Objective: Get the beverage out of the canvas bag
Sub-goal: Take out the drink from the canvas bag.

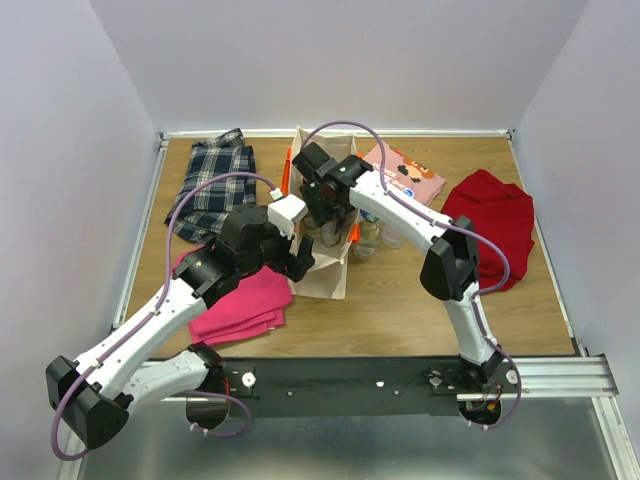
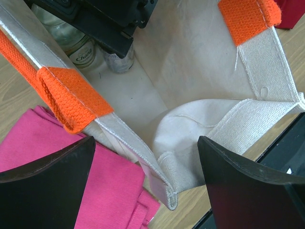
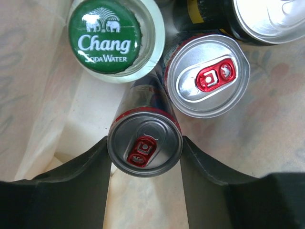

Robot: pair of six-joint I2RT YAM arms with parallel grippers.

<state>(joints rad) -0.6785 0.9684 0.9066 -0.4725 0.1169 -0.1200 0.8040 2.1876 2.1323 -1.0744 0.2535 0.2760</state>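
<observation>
The beige canvas bag (image 1: 327,272) with orange handles (image 2: 71,98) stands open mid-table. My right gripper (image 1: 326,214) reaches down into it. In the right wrist view its fingers (image 3: 95,176) press both sides of a slim beverage can (image 3: 144,144) with a red tab, so it is shut on that can. Beside that can inside the bag are a green-capped Chang soda bottle (image 3: 106,40), a second red-tab can (image 3: 207,76) and a dark can (image 3: 267,19). My left gripper (image 2: 147,186) is open, its jaws straddling the bag's near corner (image 2: 183,191) without pinching it.
A folded pink cloth (image 1: 245,305) lies left of the bag under my left arm. At the back are a plaid cloth (image 1: 215,180) and a pink box (image 1: 405,175). A red cloth (image 1: 495,225) is at the right. Clear bottles (image 1: 375,237) stand just right of the bag.
</observation>
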